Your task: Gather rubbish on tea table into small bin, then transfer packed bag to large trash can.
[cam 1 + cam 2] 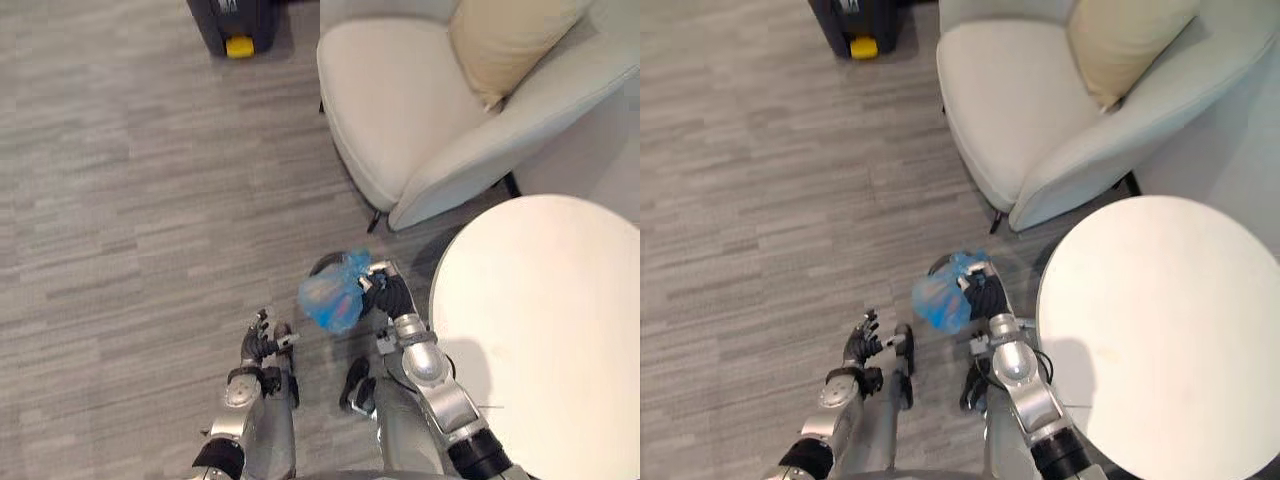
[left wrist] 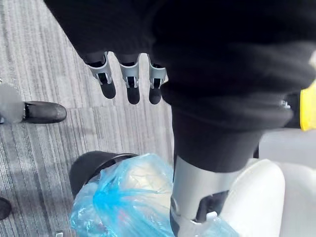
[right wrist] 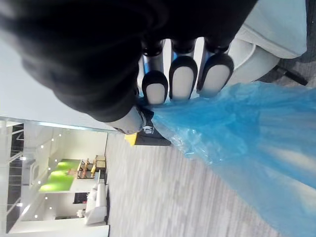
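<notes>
A blue plastic bag (image 1: 333,293) with rubbish inside hangs above the floor, just over a small dark bin (image 1: 325,265) whose rim peeks out behind it. My right hand (image 1: 388,293) is shut on the bag's gathered top; the right wrist view shows its curled fingers (image 3: 181,81) clamping the blue film (image 3: 247,128). My left hand (image 1: 262,343) hovers lower left of the bag, apart from it, fingers (image 2: 129,81) relaxed and holding nothing. In the left wrist view the bag (image 2: 126,197) sits over the small bin (image 2: 91,168).
A round white tea table (image 1: 545,330) stands at the right. A pale armchair (image 1: 420,110) with a beige cushion (image 1: 505,40) is at the back. A large dark trash can (image 1: 232,25) with a yellow pedal stands far back on the grey floor. My own black feet show nearby.
</notes>
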You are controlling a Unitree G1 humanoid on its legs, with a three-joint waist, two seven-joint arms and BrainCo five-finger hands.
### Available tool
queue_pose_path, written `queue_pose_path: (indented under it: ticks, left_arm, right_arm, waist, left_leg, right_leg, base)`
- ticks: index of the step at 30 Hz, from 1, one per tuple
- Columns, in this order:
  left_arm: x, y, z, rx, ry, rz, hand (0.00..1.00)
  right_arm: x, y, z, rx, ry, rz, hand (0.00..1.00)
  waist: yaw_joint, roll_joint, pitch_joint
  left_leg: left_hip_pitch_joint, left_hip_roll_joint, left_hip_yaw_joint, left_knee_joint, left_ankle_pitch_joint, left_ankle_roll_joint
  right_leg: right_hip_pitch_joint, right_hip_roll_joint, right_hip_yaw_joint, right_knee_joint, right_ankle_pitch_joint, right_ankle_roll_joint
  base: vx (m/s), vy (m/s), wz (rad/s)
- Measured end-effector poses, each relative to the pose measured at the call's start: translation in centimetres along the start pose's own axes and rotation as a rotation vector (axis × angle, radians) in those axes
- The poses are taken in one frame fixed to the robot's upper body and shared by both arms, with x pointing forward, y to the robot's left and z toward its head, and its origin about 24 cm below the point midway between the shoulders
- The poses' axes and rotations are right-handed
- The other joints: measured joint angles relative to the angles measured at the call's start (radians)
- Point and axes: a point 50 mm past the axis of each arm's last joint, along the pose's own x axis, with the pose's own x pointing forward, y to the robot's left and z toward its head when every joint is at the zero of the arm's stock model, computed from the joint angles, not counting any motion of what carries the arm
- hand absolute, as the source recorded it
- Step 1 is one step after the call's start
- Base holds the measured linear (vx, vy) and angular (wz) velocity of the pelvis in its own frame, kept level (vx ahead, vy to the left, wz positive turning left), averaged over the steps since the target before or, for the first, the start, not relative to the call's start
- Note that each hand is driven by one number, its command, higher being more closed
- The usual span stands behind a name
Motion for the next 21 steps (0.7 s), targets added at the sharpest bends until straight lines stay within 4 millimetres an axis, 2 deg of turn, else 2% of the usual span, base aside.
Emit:
queue_pose_path:
  ticks: [3,5,10,16,21]
  left_arm:
    - [-0.4,0.0,-0.8,0.028,0.024,-0.010,0.00]
    - [-1.1,0.5,-1.9,0.052,0.056,-0.010,0.00]
    - [-2.0,1.2,-2.9,0.063,0.082,-0.011,0.00]
    - [-3.0,2.3,-0.7,0.086,-0.052,-0.029,0.00]
    - [-4.1,1.9,2.1,0.067,-0.199,-0.070,0.00]
  right_arm:
    - [-0.4,-0.3,-0.5,0.008,0.023,-0.012,1.00]
    - [-1.1,-0.4,-1.3,0.063,0.066,0.015,1.00]
    - [-1.3,-1.1,-1.8,0.102,0.090,0.011,1.00]
    - [-1.4,-1.1,-1.8,0.185,0.088,0.062,1.00]
    - [-1.6,-1.7,-1.9,0.216,0.085,0.110,1.00]
  waist:
    - [0.000,0.004,-0.033]
    - [-0.001,0.021,-0.052]
    - [-0.004,0.057,-0.120]
    - [0.000,0.066,-0.157]
    - [0.002,0.075,-0.165]
  left_leg:
    - [0.039,-0.004,-0.003,-0.060,0.023,0.000]
    - [0.126,-0.004,-0.005,-0.133,0.046,-0.001]
    - [0.199,-0.010,-0.023,-0.176,0.046,-0.002]
    - [0.264,-0.017,-0.030,-0.195,0.046,-0.002]
    - [0.284,-0.013,-0.058,-0.197,0.034,-0.014]
  right_leg:
    - [0.030,0.011,-0.002,-0.045,0.009,0.006]
    - [0.127,0.039,-0.008,-0.142,0.039,0.016]
    - [0.240,0.059,-0.012,-0.272,0.080,0.036]
    - [0.330,0.069,-0.009,-0.353,0.113,0.041]
    - [0.344,0.072,-0.001,-0.353,0.113,0.044]
  base:
    - [0.13,-0.014,-0.02]
    - [0.18,0.014,-0.07]
    - [0.14,0.037,-0.02]
    - [0.02,0.011,-0.02]
    - [-0.08,0.020,-0.02]
